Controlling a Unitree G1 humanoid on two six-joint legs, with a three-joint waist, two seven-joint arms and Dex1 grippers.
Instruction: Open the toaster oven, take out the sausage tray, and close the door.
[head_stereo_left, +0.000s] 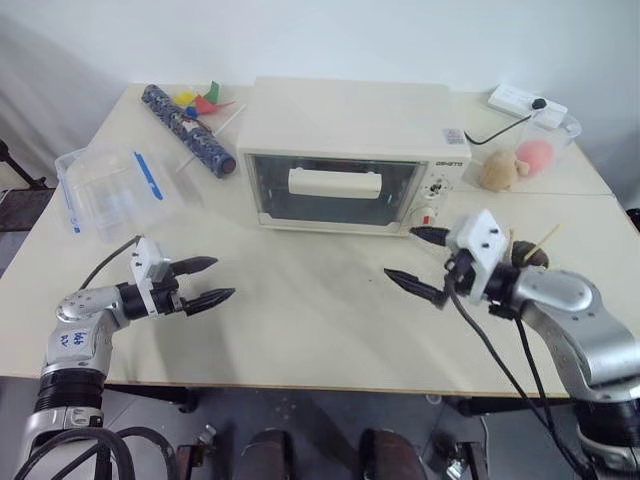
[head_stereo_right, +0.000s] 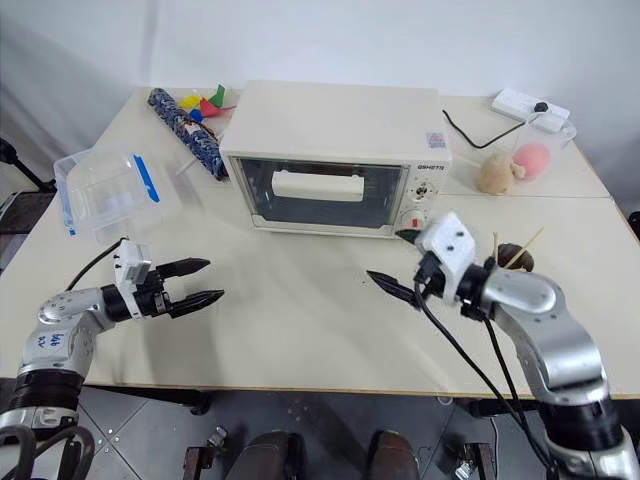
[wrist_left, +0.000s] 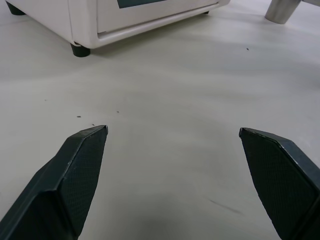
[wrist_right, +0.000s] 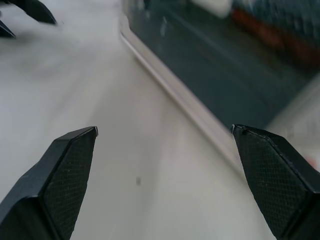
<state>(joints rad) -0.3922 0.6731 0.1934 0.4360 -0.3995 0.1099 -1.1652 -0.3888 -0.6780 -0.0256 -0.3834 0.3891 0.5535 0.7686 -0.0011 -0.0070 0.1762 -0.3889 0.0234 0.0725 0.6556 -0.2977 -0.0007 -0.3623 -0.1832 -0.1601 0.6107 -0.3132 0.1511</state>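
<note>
1. We see the toaster oven (head_stereo_left: 352, 150) standing toward the far edge of the table (head_stereo_left: 300, 320), about midway along it, with its door (head_stereo_left: 335, 187) shut.
2. Through the glass in the right wrist view we make out something reddish inside, likely the sausages; the tray itself we cannot tell apart.
3. Our left gripper (head_stereo_left: 203, 283) hangs released and empty over the table near its left front corner, well apart from the oven.
4. Our right gripper (head_stereo_left: 422, 262) is likewise spread wide and empty, just in front of the oven's lower right corner.
5. We judge the door stiff and hinged low, so the white bar handle (head_stereo_left: 334, 182) is the place to grip, at its middle.
6. The oven looks light enough to slide when pulled; the tray is probably thin, rigid, greasy and slippery, best pinched at its front rim and kept level.
</note>
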